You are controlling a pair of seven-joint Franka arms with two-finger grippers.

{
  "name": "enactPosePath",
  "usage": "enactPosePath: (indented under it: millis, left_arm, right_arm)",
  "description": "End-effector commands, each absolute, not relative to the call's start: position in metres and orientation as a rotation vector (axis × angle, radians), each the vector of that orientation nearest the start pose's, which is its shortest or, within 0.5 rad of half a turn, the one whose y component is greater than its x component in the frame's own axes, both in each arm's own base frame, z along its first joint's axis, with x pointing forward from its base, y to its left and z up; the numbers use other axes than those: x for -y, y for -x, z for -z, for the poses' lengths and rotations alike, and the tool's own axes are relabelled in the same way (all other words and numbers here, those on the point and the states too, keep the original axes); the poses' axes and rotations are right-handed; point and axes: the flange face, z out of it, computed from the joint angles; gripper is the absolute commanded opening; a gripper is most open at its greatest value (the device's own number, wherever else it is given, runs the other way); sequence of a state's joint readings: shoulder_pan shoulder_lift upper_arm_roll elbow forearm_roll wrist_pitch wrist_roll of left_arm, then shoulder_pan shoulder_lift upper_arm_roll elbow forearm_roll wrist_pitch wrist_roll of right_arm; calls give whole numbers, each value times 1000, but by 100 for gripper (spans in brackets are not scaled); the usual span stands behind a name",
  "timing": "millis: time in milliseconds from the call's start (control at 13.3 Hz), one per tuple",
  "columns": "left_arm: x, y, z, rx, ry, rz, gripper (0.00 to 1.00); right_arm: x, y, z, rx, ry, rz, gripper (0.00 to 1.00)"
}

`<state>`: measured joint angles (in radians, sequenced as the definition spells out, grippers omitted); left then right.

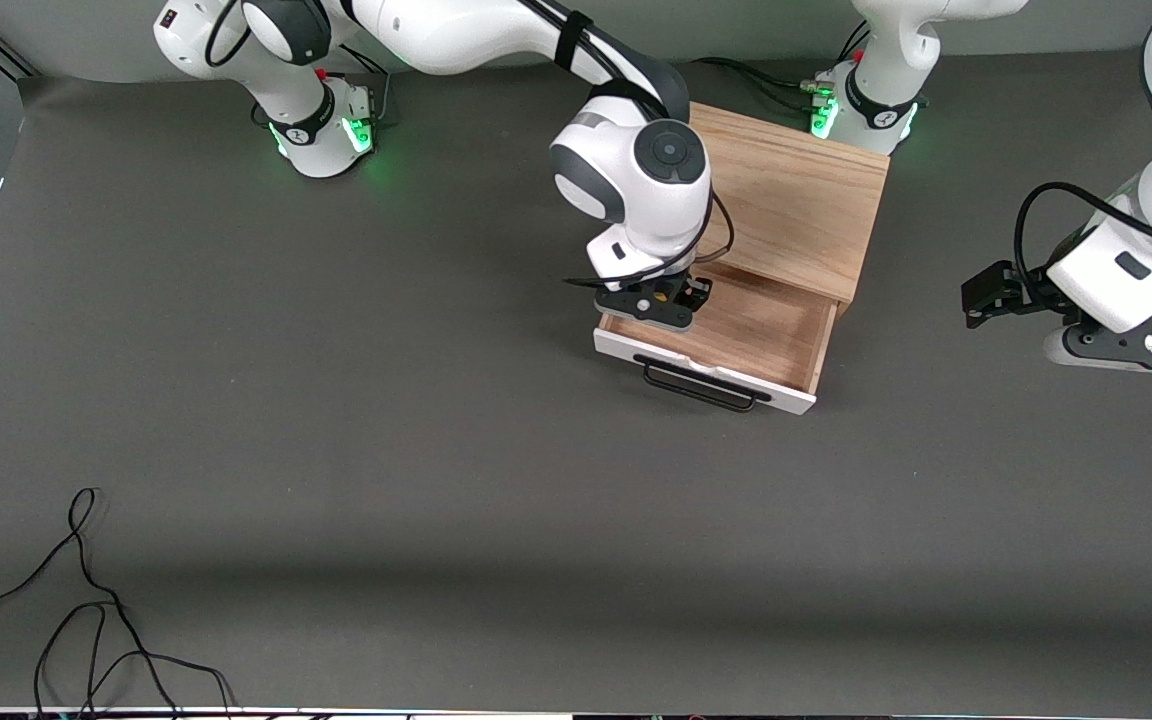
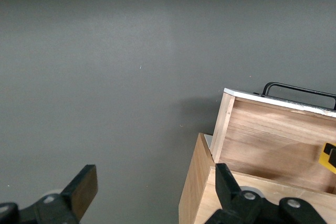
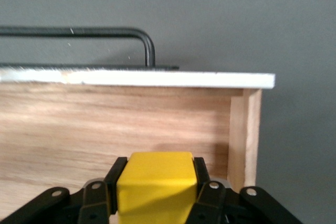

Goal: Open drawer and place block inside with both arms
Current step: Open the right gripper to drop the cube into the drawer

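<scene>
In the front view you see the light oak box [image 1: 786,195] standing on the dark worktop [image 1: 336,450] toward the left arm's end, close to that arm's base. Its drawer [image 1: 736,340] is pulled out toward the camera, white front panel and black bar handle [image 1: 701,385] leading. The right arm reaches across from its base, and your right end effector [image 1: 658,298] sits low over the open drawer, at the corner toward the right arm's end. Only a sliver of yellow shows between its fingers here. The left arm waits well apart from the box, with the left end effector [image 1: 986,295] hanging over bare worktop at that arm's end of the table. A loose black cable [image 1: 86,610] lies near the camera at the right arm's end.

In the left wrist view your left end effector [image 2: 152,187] stands wide open with nothing between its fingers [image 2: 84,187]. The open drawer [image 2: 273,135] shows to one side, with a bit of the block [image 2: 326,156] at the picture's edge.

In the right wrist view the right end effector [image 3: 156,184] is clamped tight on the block [image 3: 155,182], a bright yellow cube held inside the drawer [image 3: 131,124], close to the inner face of the front panel and near a side wall. You cannot tell whether the block touches the drawer floor.
</scene>
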<state>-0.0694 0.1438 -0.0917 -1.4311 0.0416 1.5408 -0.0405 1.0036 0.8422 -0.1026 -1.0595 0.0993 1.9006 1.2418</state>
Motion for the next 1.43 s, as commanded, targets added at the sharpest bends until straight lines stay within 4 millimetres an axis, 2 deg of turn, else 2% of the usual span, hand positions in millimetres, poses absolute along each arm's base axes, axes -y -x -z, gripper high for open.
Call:
enactPosePath:
  millis: [0,75,150,225,301,451,601,751,827,902,1052,1202,1353]
  left_arm:
    - [86,-582,-613,-194,3112,-51,100]
    - [88,-577,-620,-208,3110,-39,100]
    - [85,-571,-621,-220,3106,-41,100]
    - [83,-564,-618,-218,3103,-48,100]
    - [82,-557,-614,-214,3100,-53,100]
    - [84,-552,-610,-193,3098,-73,100]
    - [83,-560,-600,-200,3104,-115,100]
    - [82,-562,-602,-188,3104,-110,100]
    - [82,-562,-601,-190,3099,-112,100]
    - [81,-563,-601,-190,3099,-110,100]
    - [80,-566,-600,-188,3098,-100,100]
    - [79,-567,-596,-188,3093,-108,100]
    - [76,-572,-589,-179,3100,-124,100]
  right_arm:
    - [-628,-452,-321,-558,3079,-46,35]
    - [-628,-452,-322,-557,3076,-44,36]
    - [-629,-452,-322,-559,3067,-39,49]
    - [-629,-453,-322,-559,3065,-37,84]
    - [-628,-454,-322,-559,3063,-36,98]
    - [-625,-458,-327,-568,3058,-36,100]
    - [-620,-462,-339,-598,3047,-51,100]
    - [-609,-460,-375,-626,3049,-101,100]
    - [-600,-460,-402,-632,3058,-107,100]
    - [-583,-468,-431,-647,3051,-113,100]
    - [-531,-492,-497,-698,3013,-116,100]
    - [-464,-508,-532,-636,3027,-141,100]
    - [-384,-524,-560,-585,3016,-149,100]
